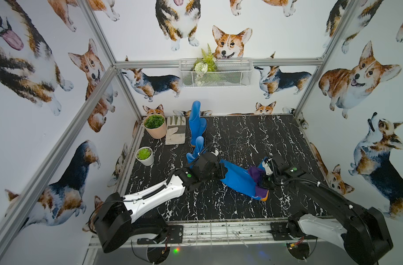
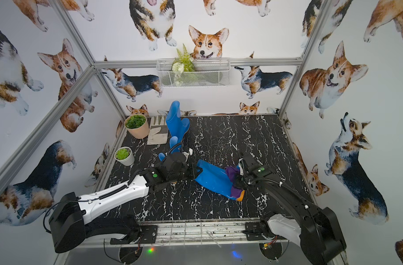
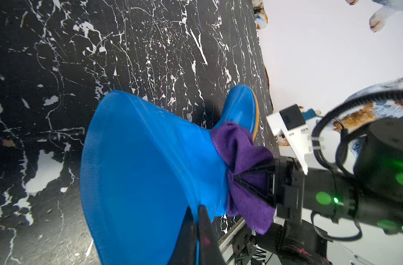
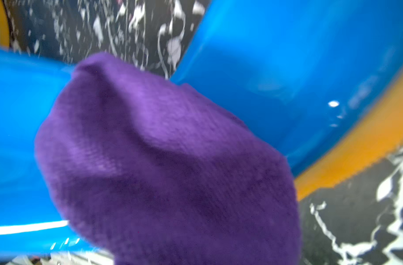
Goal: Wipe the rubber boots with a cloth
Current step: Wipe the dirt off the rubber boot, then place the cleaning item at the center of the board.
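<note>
Cloth (image 1: 255, 173), dark purple, bunched over the ankle of the lying boot (image 1: 236, 180); touches the blue rubber and hangs down toward the orange heel. Same bunch in the left wrist view: cloth (image 3: 241, 156) wrapped across the narrow part of the lying boot (image 3: 145, 160). Close up in the right wrist view, cloth (image 4: 168, 172) pressed against the glossy lying boot (image 4: 287, 68).

Right gripper (image 1: 263, 181): fingers pressed together on the cloth. Pinches a fold of it right at the ankle, plain in the left wrist view (image 3: 244, 180).

Left gripper (image 1: 222, 171): fingers (image 3: 206, 231) squeezed tight on the rim of the lying boot's open top, rubber wall caught between them.

Lying boot: rests on its side on the black white-veined surface (image 1: 241, 137), between the middle and the front right corner. Open top toward the left edge, sole toward the right edge, heel nearest the front edge.

Two more blue boots, upright, left of the middle: rear boot (image 1: 196, 121) near the back edge, middle boot (image 1: 199, 145) just in front of it, partly hidden behind the left arm's wrist.

Work glove (image 1: 175, 133) flat beside the rear boot, on its left. Peach pot (image 1: 155, 132) with a green plant in the back left corner. White pot (image 1: 145, 159) with a small succulent along the left edge. Wire basket (image 1: 232, 75) with fern and white flowers up on the back wall.
</note>
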